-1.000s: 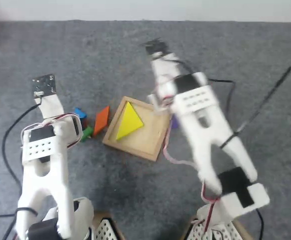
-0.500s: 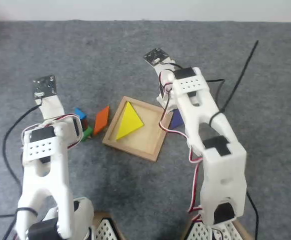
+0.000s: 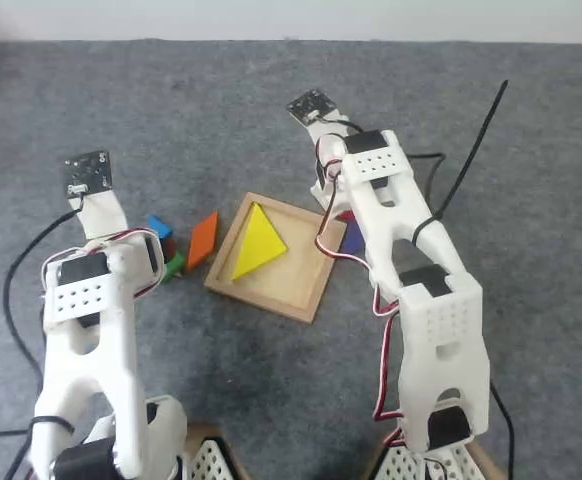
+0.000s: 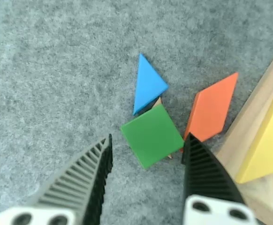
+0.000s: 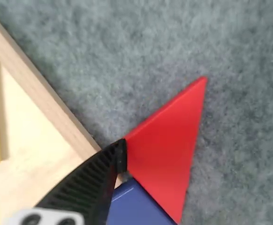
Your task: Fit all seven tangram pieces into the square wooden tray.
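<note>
The square wooden tray [image 3: 309, 283] holds a yellow triangle [image 3: 258, 241]. Just beside the tray's left edge lie an orange parallelogram [image 4: 212, 106], a green square [image 4: 152, 135] and a blue triangle [image 4: 147, 84]. The left gripper [image 4: 148, 140] hangs spread over the green square. By the tray's far right corner the right gripper [image 3: 329, 198] sits at a red triangle [image 5: 169, 140] and a dark blue piece [image 5: 136, 206]; it is spread wide.

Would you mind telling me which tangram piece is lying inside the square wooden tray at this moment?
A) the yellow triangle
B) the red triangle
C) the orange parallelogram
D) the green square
A: the yellow triangle lies flat inside the wooden tray, while the green square, the orange parallelogram and the red triangle all lie outside it.
</note>
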`<state>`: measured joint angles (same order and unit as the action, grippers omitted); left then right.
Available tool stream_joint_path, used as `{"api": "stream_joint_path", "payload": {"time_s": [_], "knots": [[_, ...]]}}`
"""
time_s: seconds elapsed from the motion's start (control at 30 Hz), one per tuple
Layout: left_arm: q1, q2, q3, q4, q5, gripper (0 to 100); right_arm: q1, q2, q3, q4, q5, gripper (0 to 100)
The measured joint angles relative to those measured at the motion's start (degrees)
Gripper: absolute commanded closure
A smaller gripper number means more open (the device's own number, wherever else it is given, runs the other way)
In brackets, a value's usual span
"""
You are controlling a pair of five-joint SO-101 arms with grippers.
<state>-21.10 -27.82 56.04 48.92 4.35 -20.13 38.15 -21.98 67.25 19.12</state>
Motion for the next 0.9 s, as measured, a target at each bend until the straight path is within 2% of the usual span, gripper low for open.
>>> {"api": "stream_joint_path", "payload": {"time_s": [0.27, 0.57, 0.8, 0.9], "knots": [[0.00, 0.00, 0.00, 0.00, 0.00, 76, -2.46, 0.00, 0.00, 0.62, 2.20, 46.2], [0.00, 0.00, 0.00, 0.00, 0.00, 76, -1.23, 4.13, -1.14, 0.18, 3.34, 46.6], [0.00, 0.00, 0.00, 0.00, 0.00, 76, 0.53, 4.57, -0.88, 0.09, 3.60, 59.7], [0.00, 0.00, 0.00, 0.00, 0.00, 76, 0.53, 4.57, -0.88, -0.44, 3.96, 60.9]]}}
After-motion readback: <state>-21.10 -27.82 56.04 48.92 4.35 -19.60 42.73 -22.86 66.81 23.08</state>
